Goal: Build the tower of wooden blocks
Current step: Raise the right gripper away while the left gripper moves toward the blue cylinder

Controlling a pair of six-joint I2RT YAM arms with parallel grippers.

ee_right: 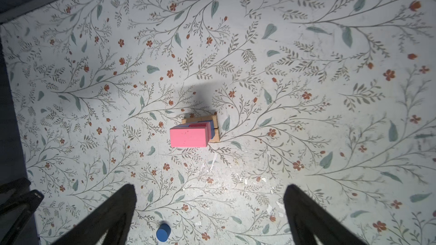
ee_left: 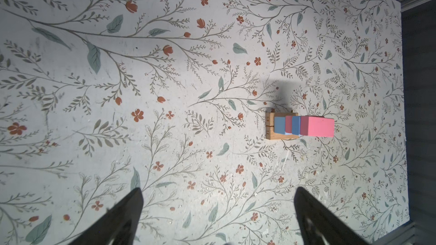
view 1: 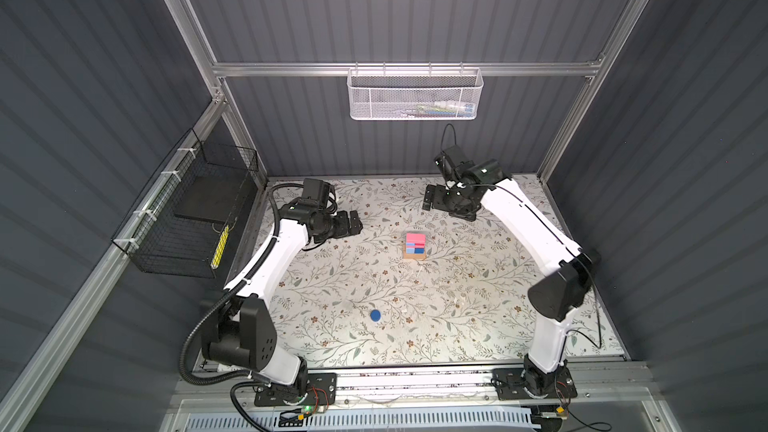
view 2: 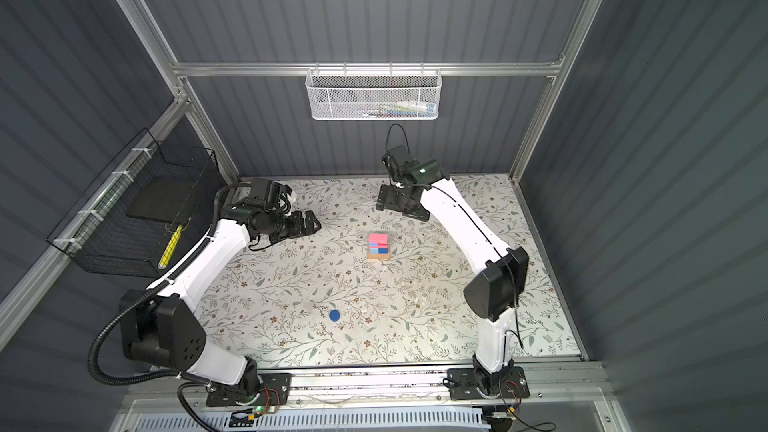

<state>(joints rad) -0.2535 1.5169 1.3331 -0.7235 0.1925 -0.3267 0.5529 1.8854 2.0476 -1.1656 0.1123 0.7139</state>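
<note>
Right fingers (ee_right: 106,220) gape; their wrist view shows the disc (ee_right: 163,232), left wrist's doesn't.

tower (view 1: 415,244): matt painted wood | table (view 1: 457,309): matt floral print | basket (view 1: 395,102): metal mesh

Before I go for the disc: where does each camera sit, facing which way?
Both top views: high over the front edge, looking down on the table; left arm and right arm show whole; tower mid-table, disc nearer the bases.
Left wrist: above the table, looking down; its open jaws' tips show; sees the tower, no disc.
Right wrist: above the table, looking down; its open jaws' tips show; sees tower and disc.
Shared: all see the tower; the disc shows in both top views and right wrist.
</note>
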